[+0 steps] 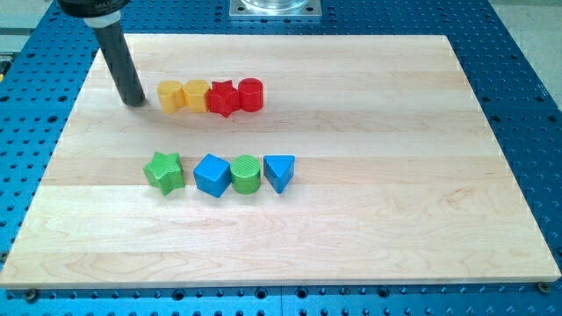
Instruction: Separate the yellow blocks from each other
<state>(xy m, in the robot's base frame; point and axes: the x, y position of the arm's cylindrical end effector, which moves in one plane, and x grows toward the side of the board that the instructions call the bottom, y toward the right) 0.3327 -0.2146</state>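
Wooden board seen from above. My tip, a bare rod with no gripper to open or close, rests at nine o'clock of two touching yellow blocks; red star adjoins. Better to wedge between the yellows than push along the row

Probably a robotics lab: a wooden board on a blue perforated metal bench.
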